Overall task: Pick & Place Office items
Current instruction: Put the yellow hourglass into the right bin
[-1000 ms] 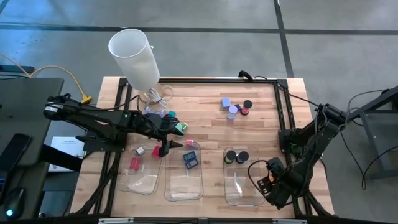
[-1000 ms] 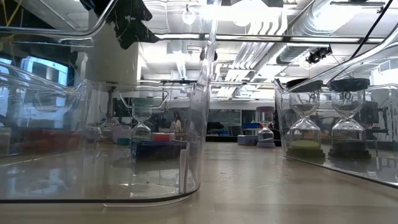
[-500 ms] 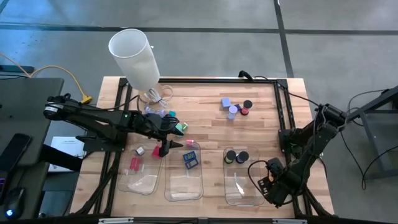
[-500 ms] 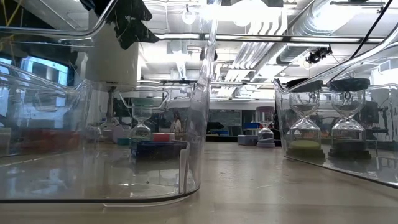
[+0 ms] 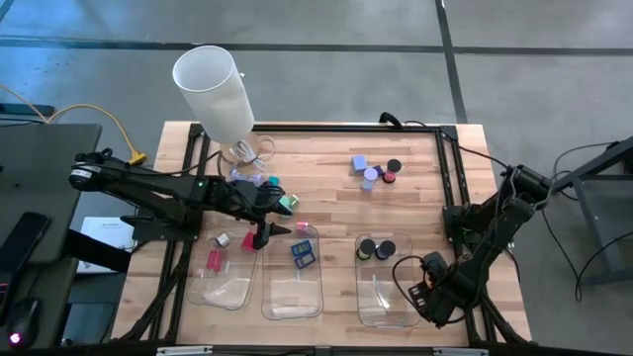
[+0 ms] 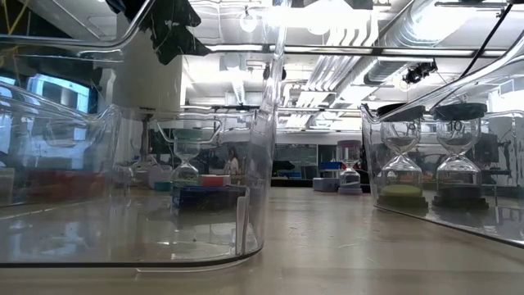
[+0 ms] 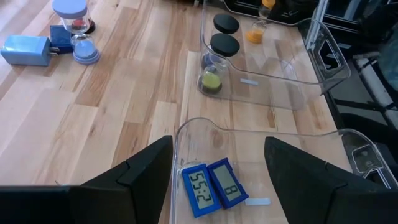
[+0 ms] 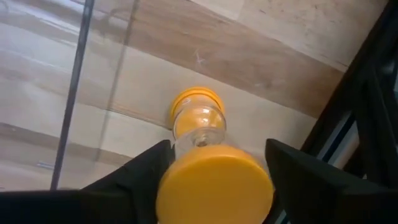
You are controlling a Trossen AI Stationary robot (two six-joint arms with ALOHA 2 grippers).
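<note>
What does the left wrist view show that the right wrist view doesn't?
Only the left wrist view: two blue digital timers in the middle tray, two black-capped sand timers in the right tray, and a loose group with a light blue block on the table. Both wrist views: an orange sand timer between the right gripper fingers. Both share the wooden table and clear tray walls.
</note>
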